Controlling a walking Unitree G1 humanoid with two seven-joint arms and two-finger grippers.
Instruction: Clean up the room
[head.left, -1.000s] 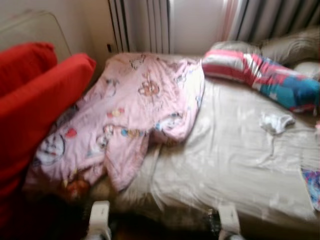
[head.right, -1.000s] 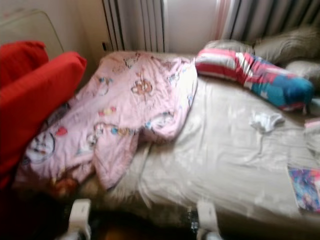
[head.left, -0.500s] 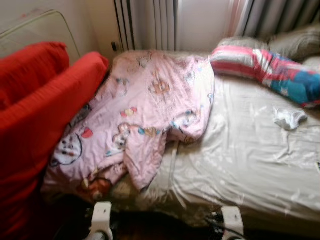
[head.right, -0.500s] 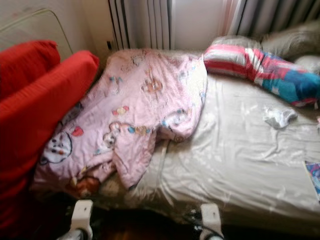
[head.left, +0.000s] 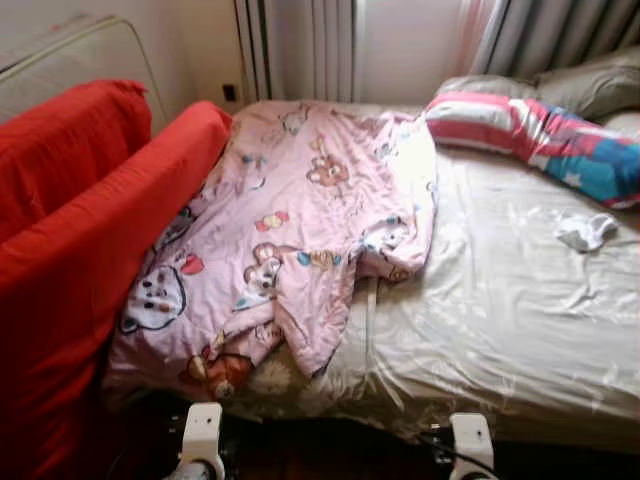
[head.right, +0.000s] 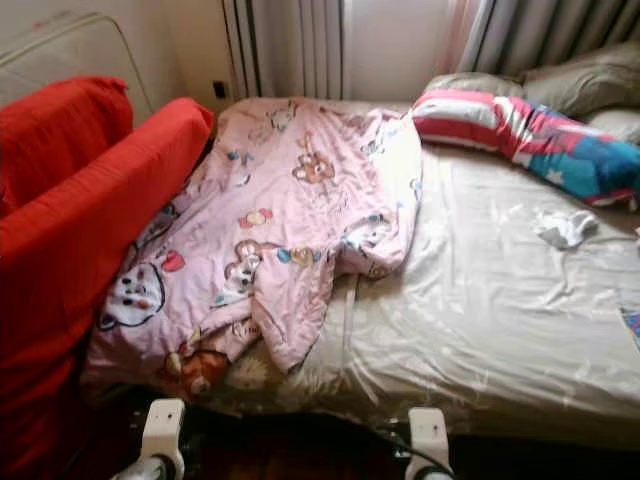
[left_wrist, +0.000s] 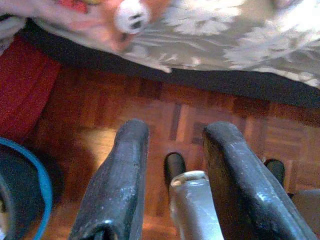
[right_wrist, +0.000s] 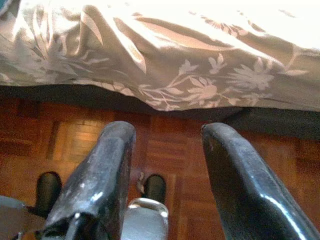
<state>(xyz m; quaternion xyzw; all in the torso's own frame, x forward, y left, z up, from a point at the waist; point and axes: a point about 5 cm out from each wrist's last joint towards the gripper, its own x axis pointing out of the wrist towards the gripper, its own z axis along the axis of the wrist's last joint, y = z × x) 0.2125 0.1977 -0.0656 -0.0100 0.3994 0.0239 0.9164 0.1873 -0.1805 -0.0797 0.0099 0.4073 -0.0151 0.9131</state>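
Head views: the camera has swung left since a second ago and is sharper; the pink blanket (head.left: 290, 230) lies crumpled on the bed (head.left: 500, 310) against the red sofa (head.left: 90, 230), a white sock (head.left: 585, 231) near the striped pillow (head.left: 530, 135). Left wrist view: left gripper (left_wrist: 172, 165) hangs fingers apart over parquet floor (left_wrist: 170, 112). Right wrist view: right gripper (right_wrist: 167, 165) likewise spread below the bed's edge.

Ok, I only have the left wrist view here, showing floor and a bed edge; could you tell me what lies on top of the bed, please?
Observer: A pink cartoon-print blanket lies crumpled over the left half of the bed, spilling over its near edge.
Operator: Is there anything small to pick up?
Observer: A small white cloth lies on the bed's right side, near the striped pillow.
Operator: And the right gripper?
Observer: The right gripper hangs open above the wood floor by the bed's edge.
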